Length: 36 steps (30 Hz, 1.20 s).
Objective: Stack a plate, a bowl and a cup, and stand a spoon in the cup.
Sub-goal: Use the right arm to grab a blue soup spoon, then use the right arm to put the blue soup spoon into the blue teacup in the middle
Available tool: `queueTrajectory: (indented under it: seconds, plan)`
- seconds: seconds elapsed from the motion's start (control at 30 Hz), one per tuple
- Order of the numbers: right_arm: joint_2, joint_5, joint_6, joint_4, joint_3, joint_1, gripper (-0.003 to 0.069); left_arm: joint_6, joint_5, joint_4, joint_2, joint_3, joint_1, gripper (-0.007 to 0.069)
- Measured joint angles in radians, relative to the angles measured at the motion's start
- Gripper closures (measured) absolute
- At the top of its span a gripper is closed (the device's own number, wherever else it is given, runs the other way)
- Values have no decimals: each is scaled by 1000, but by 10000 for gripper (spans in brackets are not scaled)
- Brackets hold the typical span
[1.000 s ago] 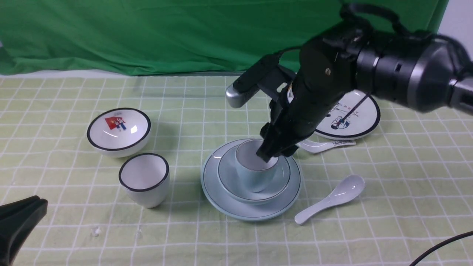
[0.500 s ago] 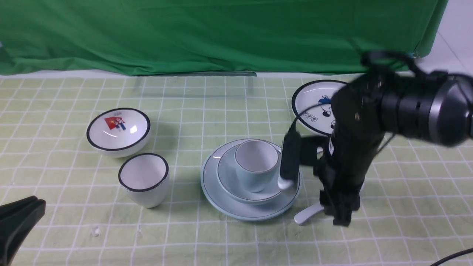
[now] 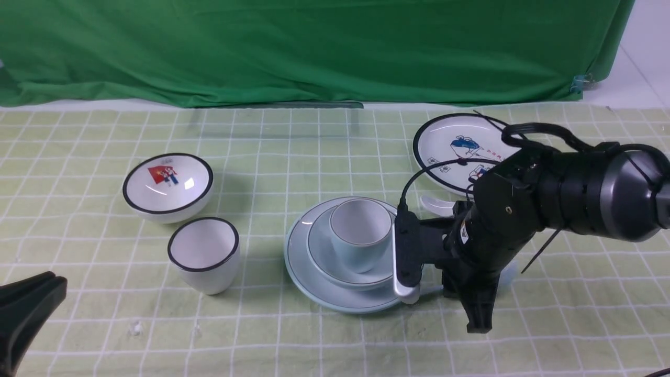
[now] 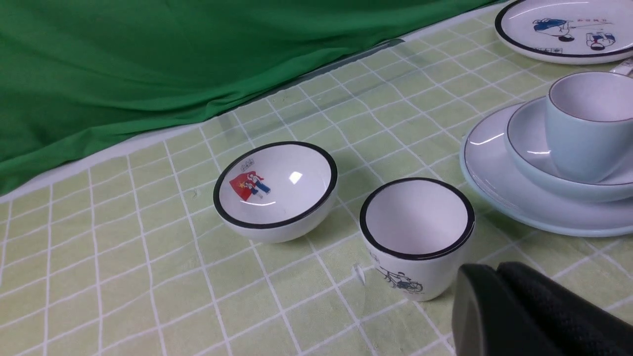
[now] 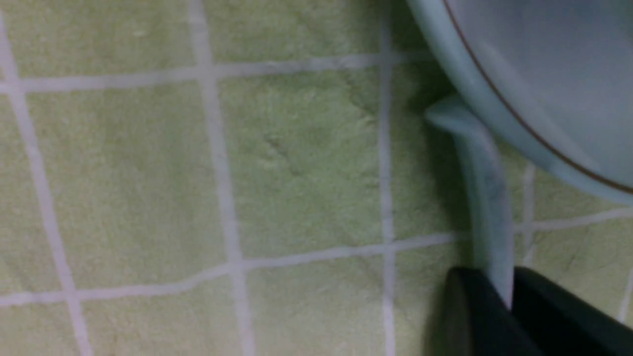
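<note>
The pale blue cup (image 3: 361, 230) stands in the pale blue bowl (image 3: 324, 251), which sits on the pale blue plate (image 3: 314, 285) at mid table. The stack also shows in the left wrist view: cup (image 4: 588, 128), bowl (image 4: 526, 143), plate (image 4: 484, 163). My right gripper (image 3: 479, 322) is low on the cloth just right of the plate. In the right wrist view my right gripper (image 5: 509, 291) is shut on the handle of the white spoon (image 5: 484, 188), beside the plate rim (image 5: 494, 99). The arm hides most of the spoon (image 3: 509, 273). My left gripper (image 4: 494, 277) is shut and empty at the near left (image 3: 26, 303).
A white black-rimmed bowl with a red picture (image 3: 167, 183) and a white black-rimmed cup (image 3: 205, 254) stand on the left. A cartoon plate (image 3: 460, 149) and a printed spoon (image 3: 437, 205) lie behind my right arm. A green curtain hangs at the back.
My right arm has left the cup, swung right and come down low over the white spoon beside the plate. The left arm has not moved.
</note>
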Motion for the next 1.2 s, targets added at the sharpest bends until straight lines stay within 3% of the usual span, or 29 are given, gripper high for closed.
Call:
queueTrajectory:
  seconds: [0.37,0.5,0.53,0.57,0.6,0.7,0.77,0.87,1.2]
  plan:
    - [-123,134,-1,20,1,0,582,2,0,1,0,0,0,656]
    - [-246,59,-7,257,1,-1,582,2,-1,1,0,0,0,656]
    - [-274,-12,-11,434,1,-1,582,2,-11,2,0,0,0,656]
    - [-277,-22,-12,457,1,-1,582,2,-12,2,0,0,0,656]
    - [-281,-90,-36,623,1,0,582,2,-21,5,0,0,0,656]
    - [-245,-240,-129,904,1,14,582,2,-23,4,0,0,0,656]
    - [-209,-323,-164,1003,1,28,582,2,-23,4,0,0,0,656]
    - [-155,-430,-188,1071,-2,48,582,2,-23,5,0,0,0,656]
    - [-113,-456,-191,1099,-45,59,581,2,-23,2,0,0,0,656]
